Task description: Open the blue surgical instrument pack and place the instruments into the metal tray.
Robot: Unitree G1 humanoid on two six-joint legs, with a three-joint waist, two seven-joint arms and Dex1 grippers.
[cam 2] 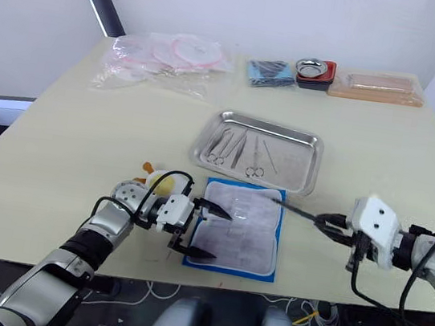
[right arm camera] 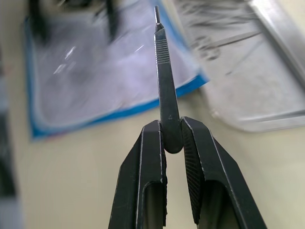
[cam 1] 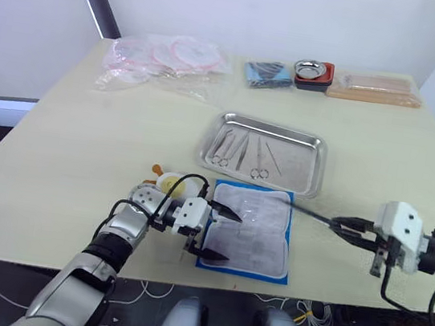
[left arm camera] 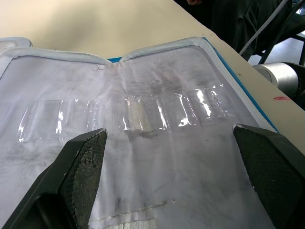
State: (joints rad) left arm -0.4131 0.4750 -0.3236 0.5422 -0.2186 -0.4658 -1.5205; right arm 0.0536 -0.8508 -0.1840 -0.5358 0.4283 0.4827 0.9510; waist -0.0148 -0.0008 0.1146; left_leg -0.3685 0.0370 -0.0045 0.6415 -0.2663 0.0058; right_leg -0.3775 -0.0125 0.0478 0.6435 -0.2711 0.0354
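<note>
While clamped, the instrument (right arm camera: 165, 90) projects beyond the right end effector (right arm camera: 172, 138).

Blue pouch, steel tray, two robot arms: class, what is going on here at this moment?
The blue surgical instrument pack lies unfolded on the table, pale lining up, just in front of the metal tray. The left gripper hovers open over the pack's left side. The right gripper is shut on a slim scalpel handle, its tip over the pack's right edge near the tray. Several instruments already lie in the tray.
</note>
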